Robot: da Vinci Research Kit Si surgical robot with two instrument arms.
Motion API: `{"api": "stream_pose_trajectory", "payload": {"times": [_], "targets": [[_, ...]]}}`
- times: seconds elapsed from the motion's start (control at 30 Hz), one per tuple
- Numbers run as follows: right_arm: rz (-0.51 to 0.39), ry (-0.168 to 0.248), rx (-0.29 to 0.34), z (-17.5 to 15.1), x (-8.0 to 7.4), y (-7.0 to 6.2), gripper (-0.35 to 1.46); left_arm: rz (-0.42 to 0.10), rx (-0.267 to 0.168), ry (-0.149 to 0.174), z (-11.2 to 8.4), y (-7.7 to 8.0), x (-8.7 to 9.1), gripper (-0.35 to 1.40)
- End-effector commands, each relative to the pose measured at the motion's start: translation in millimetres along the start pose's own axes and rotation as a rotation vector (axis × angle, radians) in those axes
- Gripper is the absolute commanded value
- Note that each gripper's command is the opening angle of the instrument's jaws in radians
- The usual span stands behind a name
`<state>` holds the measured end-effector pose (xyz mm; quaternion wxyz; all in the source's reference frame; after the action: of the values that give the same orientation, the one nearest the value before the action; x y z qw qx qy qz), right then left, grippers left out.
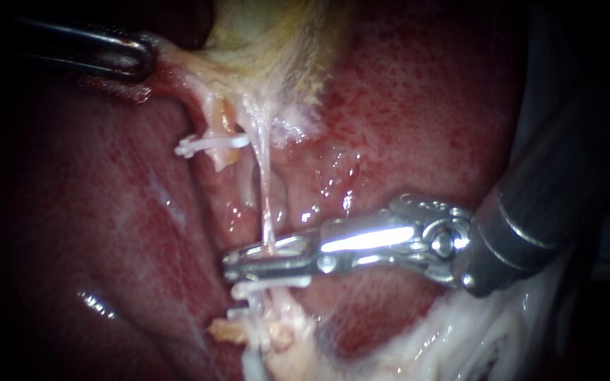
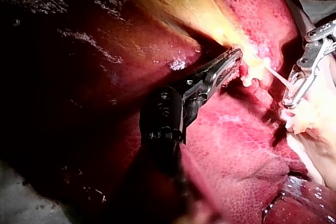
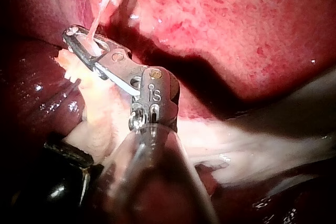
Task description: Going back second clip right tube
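One soft, tearable right tube (image 1: 267, 204) between right instrument's (image 1: 234, 264) parted jaws: take crosswise, beside clip (image 1: 271, 284); left instrument (image 1: 141, 61) clamps gallbladder (image 1: 270, 49).

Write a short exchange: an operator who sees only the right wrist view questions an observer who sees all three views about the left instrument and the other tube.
Operator: Where is my left instrument?
Observer: The left instrument grips the gallbladder.
Operator: Is there a clip on the other tube?
Observer: Yes, a white clip lies across the left tube, apart from the right instrument.
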<state>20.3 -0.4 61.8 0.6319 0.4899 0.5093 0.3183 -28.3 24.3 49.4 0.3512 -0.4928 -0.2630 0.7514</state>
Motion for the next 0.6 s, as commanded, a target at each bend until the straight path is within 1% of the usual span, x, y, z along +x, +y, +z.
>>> {"api": "stream_pose_trajectory", "payload": {"times": [0.03, 0.1, 0.13, 0.17, 0.23, 0.27, 0.47, 0.6], "targets": [[-0.04, -0.001, 0.003, 0.2, 0.0, 0.0, -0.15, 0.0, 0.0, 0.0, 0.0, 0.0, 0.0, -0.35], [-0.077, 0.01, -0.011, 0.4, 0.0, 0.1, 0.2, 0.0, 0.0, 0.0, 0.0, 0.0, 0.0, -0.35], [-0.096, 0.026, -0.035, 0.7, -0.1, 0.3, 0.38, 0.0, 0.0, 0.0, 0.0, 0.0, 0.0, -0.35], [-0.102, 0.033, -0.051, 0.9, -0.1, 0.4, 0.43, 0.0, 0.0, 0.0, 0.0, 0.0, 0.0, -0.35], [-0.143, 0.049, -0.081, 1.1, 0.1, 0.8, 0.48, 0.0, 0.0, 0.0, -0.1, 0.0, 0.0, -0.35], [-0.161, 0.05, -0.094, 1.1, 0.1, 0.9, 0.49, 0.0, 0.0, 0.0, -0.1, 0.0, 0.0, -0.35], [-0.267, 0.023, -0.17, 0.7, 0.2, 1.8, 0.5, 0.0, -0.001, 0.0, -0.1, 0.0, 0.0, -0.35], [-0.286, 0.029, -0.189, -0.1, 0.2, 2.5, 0.5, 0.0, -0.001, 0.0, -0.1, 0.0, 0.0, -0.35]]}}
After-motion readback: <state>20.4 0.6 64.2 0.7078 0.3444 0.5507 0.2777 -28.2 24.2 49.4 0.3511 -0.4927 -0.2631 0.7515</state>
